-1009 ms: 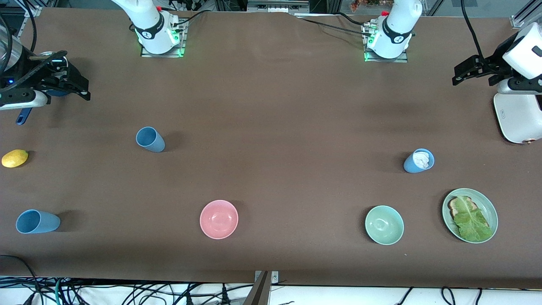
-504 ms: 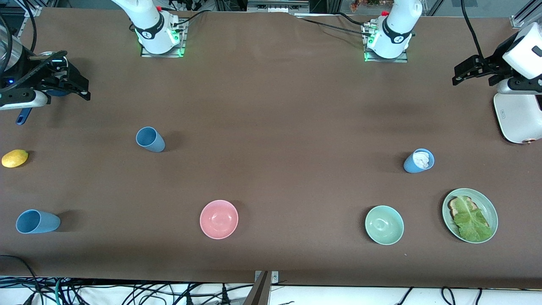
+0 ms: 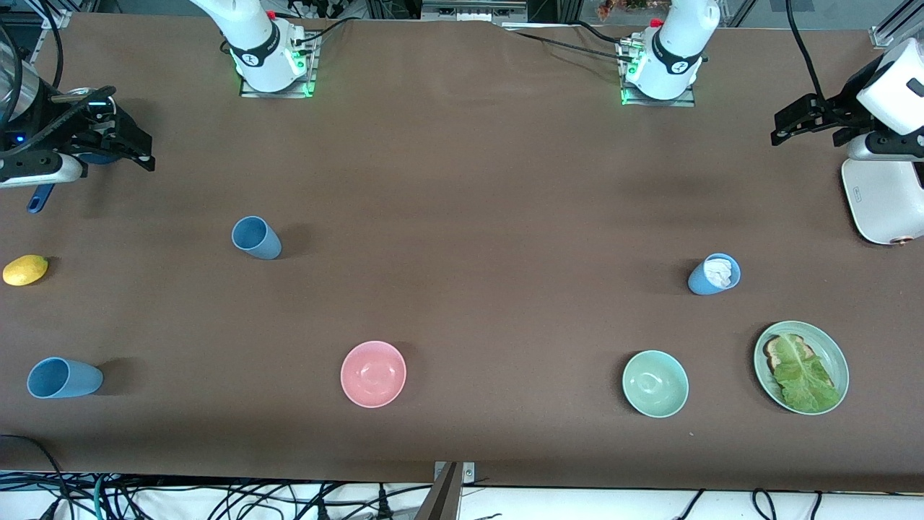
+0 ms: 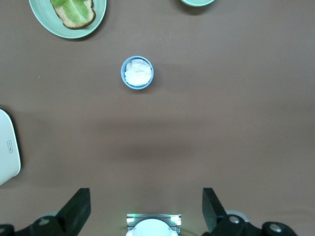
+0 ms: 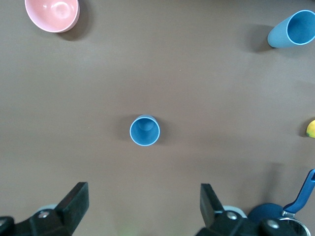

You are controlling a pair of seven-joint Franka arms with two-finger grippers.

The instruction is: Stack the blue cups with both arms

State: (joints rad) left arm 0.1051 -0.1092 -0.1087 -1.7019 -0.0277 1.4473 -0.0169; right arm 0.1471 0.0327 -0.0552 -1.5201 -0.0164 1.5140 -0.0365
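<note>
Nothing stacked yet; the task looks to be at its very start. Three small matte light-blue tapered cups stand apart on the brown table. One cup (image 3: 256,237) sits upright in the upper left of the front view, well apart from everything; the right wrist view shows it centred under the camera (image 5: 144,131). A second cup (image 3: 63,378) stands at the lower left edge of the front view, toward the right arm's end of the table. The third cup (image 3: 714,274) is at the right centre of the front view and has crumpled white paper (image 3: 718,271) inside, so it likely needs emptying or must go at the top of the stack.

The right gripper (image 3: 115,144) hangs at the upper left edge of the front view with its fingers spread and holding nothing. The left gripper (image 3: 808,119) hangs at the upper right edge with its fingers also spread and empty.

Also there: glossy pink round bowl (image 3: 373,373), mint-green bowl (image 3: 655,383), green plate (image 3: 837,354) with toast and lettuce, yellow lemon (image 3: 25,269).

All left: pick, nest, repeat.
</note>
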